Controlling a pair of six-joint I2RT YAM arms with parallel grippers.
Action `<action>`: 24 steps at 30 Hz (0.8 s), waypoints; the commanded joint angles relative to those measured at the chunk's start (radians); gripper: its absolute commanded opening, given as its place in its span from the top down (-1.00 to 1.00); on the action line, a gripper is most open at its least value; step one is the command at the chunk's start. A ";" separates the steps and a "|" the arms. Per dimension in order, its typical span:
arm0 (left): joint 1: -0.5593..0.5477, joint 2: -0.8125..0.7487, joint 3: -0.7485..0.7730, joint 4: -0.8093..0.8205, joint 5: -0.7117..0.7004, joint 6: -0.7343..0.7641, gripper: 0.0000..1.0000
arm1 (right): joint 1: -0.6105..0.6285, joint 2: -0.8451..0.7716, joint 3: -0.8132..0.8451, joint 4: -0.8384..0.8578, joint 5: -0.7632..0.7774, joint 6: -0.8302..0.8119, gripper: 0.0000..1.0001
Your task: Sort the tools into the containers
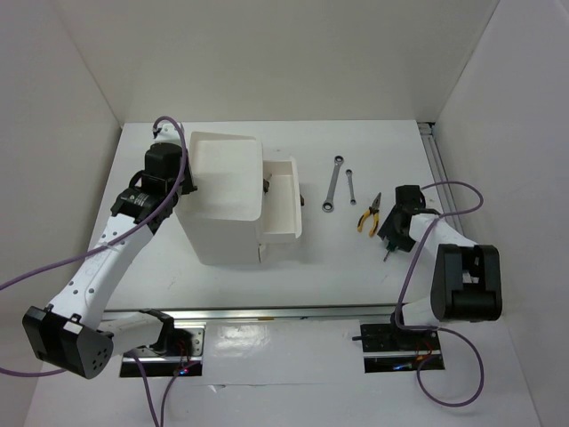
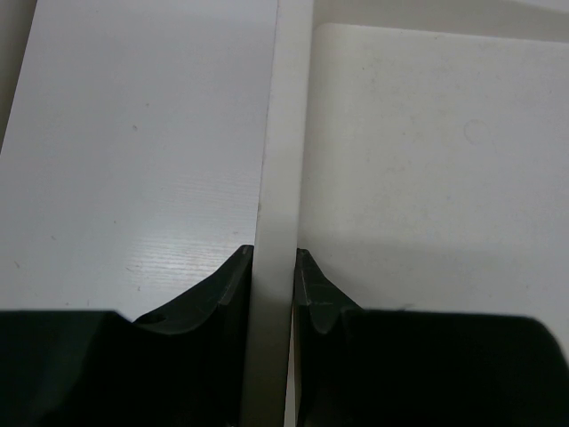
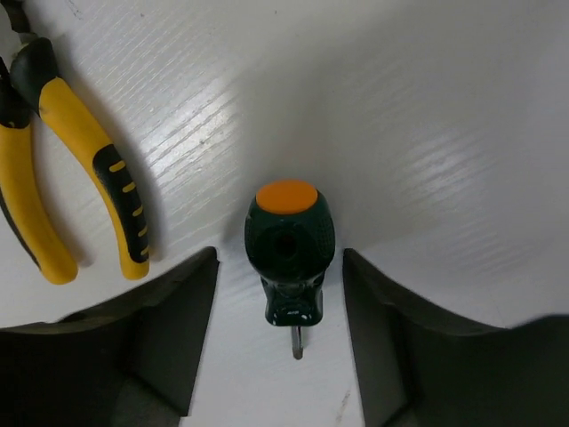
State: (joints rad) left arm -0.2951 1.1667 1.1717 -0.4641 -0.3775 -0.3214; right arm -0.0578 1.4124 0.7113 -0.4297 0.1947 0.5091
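**A:** What does the left hand (image 1: pixel 182 178) hold?

**B:** It is closed on the left wall of the white box (image 1: pixel 222 205). In its wrist view this thin wall stands between the two fingers (image 2: pixel 233 285), and both press on it.

**A:** And the right hand (image 3: pixel 279 255)?

**B:** It is low over the bench (image 1: pixel 338 267), on the right side, with its jaws partly open. A stubby green screwdriver (image 3: pixel 288 245) with an orange cap lies between the fingers. There is a gap on each side, so nothing is gripped.

**A:** Where are the other tools?

**B:** The yellow-handled pliers (image 3: pixel 89 151) lie just left of the screwdriver. Farther from the arms, the long wrench (image 1: pixel 332 187) and the short wrench (image 1: pixel 350 185) lie side by side. One drawer (image 1: pixel 284 209) stands pulled out on the right of the box.
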 commanded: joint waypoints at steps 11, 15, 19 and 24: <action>-0.013 -0.001 -0.024 -0.097 0.088 -0.077 0.60 | -0.007 -0.036 -0.006 0.051 -0.029 0.014 1.00; -0.013 -0.001 -0.024 -0.097 0.088 -0.077 0.60 | 0.058 -0.221 0.107 -0.029 -0.066 0.040 1.00; -0.013 -0.001 -0.024 -0.097 0.088 -0.077 0.60 | 0.143 -0.361 0.218 -0.054 -0.119 0.086 0.97; -0.013 0.008 -0.024 -0.097 0.077 -0.077 0.60 | 0.228 -0.357 0.218 0.204 -0.450 0.211 0.91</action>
State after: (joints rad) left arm -0.2951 1.1667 1.1717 -0.4641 -0.3771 -0.3214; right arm 0.1417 1.0229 0.9306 -0.3962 -0.0120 0.6178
